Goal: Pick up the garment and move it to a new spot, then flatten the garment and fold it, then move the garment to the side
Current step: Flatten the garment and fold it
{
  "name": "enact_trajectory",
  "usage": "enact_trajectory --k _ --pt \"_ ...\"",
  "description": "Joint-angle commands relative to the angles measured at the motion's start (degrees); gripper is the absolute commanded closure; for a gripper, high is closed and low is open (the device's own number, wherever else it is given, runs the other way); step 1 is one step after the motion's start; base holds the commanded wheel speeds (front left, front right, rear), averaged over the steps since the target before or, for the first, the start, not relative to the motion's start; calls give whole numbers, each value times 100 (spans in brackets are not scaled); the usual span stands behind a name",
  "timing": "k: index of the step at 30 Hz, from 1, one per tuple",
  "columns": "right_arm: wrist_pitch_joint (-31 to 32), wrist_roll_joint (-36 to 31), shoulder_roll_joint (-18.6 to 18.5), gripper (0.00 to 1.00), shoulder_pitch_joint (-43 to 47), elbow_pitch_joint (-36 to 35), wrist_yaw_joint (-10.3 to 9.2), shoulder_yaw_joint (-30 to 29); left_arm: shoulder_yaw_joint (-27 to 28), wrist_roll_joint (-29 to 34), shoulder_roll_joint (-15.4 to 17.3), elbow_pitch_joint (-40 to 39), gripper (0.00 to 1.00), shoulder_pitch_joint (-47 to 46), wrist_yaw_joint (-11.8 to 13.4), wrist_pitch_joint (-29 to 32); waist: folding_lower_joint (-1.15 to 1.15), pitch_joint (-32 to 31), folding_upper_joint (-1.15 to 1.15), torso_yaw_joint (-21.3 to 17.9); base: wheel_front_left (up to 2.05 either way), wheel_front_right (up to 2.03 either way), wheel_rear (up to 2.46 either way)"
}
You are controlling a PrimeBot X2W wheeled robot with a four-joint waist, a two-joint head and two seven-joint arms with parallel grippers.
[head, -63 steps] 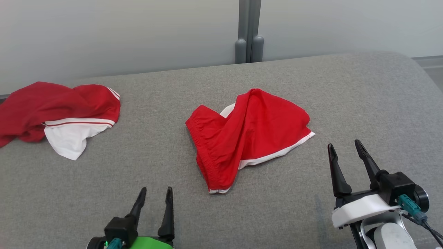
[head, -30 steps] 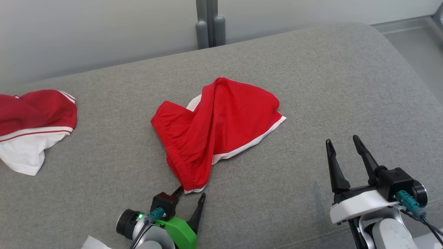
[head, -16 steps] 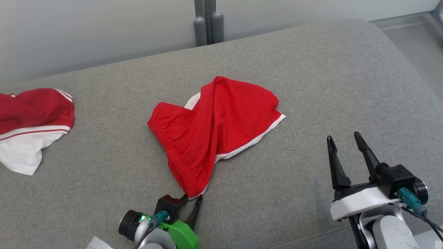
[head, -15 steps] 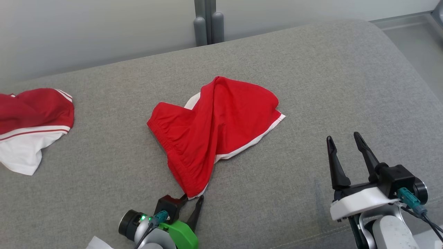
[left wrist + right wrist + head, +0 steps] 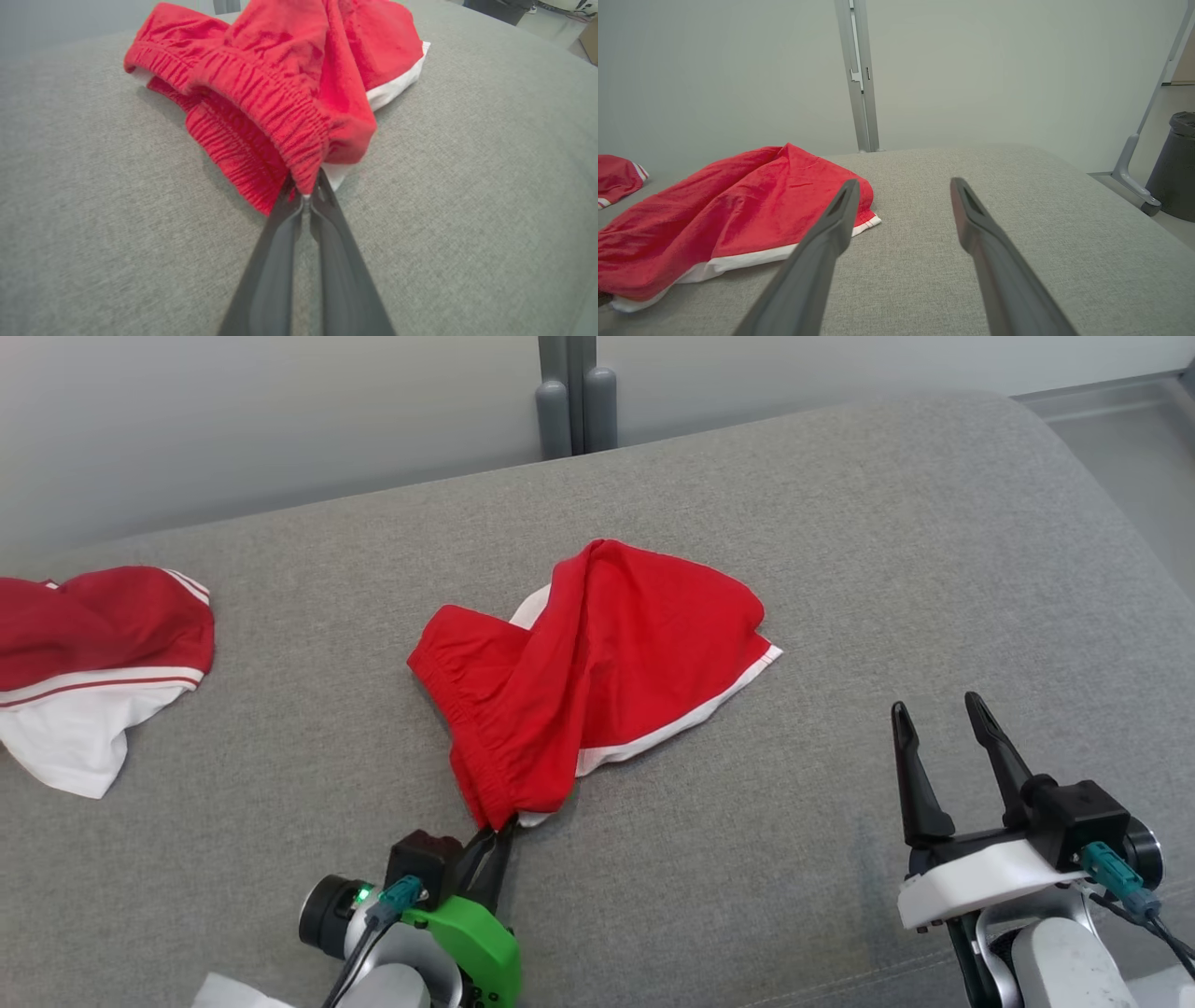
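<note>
The garment (image 5: 597,672) is a pair of red shorts with white trim, crumpled in the middle of the grey padded surface (image 5: 840,569). My left gripper (image 5: 498,833) is shut on the garment's near corner, at the end of the elastic waistband. In the left wrist view the two dark fingers of the left gripper (image 5: 306,196) pinch the gathered waistband of the garment (image 5: 280,88), which bunches up above them. My right gripper (image 5: 938,709) stands open at the lower right, clear of the cloth. Its fingers (image 5: 840,210) frame bare surface, with the garment (image 5: 738,214) to their left.
A second red and white garment (image 5: 93,653) lies at the far left edge of the surface. A grey post (image 5: 569,392) stands against the pale wall behind. A dark bin (image 5: 1176,163) stands on the floor off the right end.
My left gripper has closed on the garment's near corner, and the waistband end has bunched and lifted slightly. The right gripper has stayed open and still. The camera has shifted a little.
</note>
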Motion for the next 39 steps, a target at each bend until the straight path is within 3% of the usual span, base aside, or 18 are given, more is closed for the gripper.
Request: enact_trajectory --k 1,9,18,30,39 --pt "-18 29 -13 0 10 39 1 0 129 -43 84 -172 100 146 35 -1 0 -14 0 79 0 0 0" --pt "-18 -190 -31 0 -104 551 1 13 963 -111 229 -1089 100 601 255 -1 0 -34 0 427 0 0 0" --pt "50 -226 -263 0 -539 1352 1 489 1565 -126 298 -1025 100 479 382 -1 0 33 0 544 0 0 0" --pt "107 -386 -831 0 -1818 3152 1 1931 1637 70 135 -826 100 206 250 -1 0 235 0 779 0 0 0" --pt "3 -111 -848 0 -2500 4160 1 2399 1631 144 46 -933 100 145 168 -1 0 396 0 1018 0 0 0"
